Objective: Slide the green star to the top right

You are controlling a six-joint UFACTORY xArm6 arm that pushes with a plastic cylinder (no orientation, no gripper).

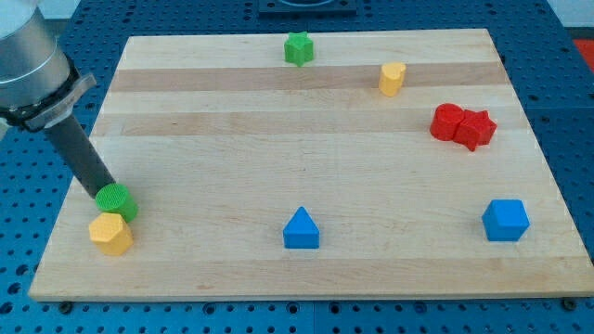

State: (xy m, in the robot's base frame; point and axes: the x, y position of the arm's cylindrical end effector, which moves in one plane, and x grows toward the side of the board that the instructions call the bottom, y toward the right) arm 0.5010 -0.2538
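Note:
The green star (298, 48) sits near the top edge of the wooden board (278, 148), a little left of the middle. My tip (101, 192) is far from it, at the board's lower left. The tip is against the upper left side of a green round block (117, 202), which hides the very end of the rod. A yellow hexagonal block (111, 234) lies just below the green round block, touching or nearly touching it.
A yellow block (393, 79) lies to the right of the star, near the top right. Two red blocks (450, 122) (477, 130) touch at the right side. A blue cube (506, 220) is at the lower right, and a blue triangle (301, 229) at the bottom middle.

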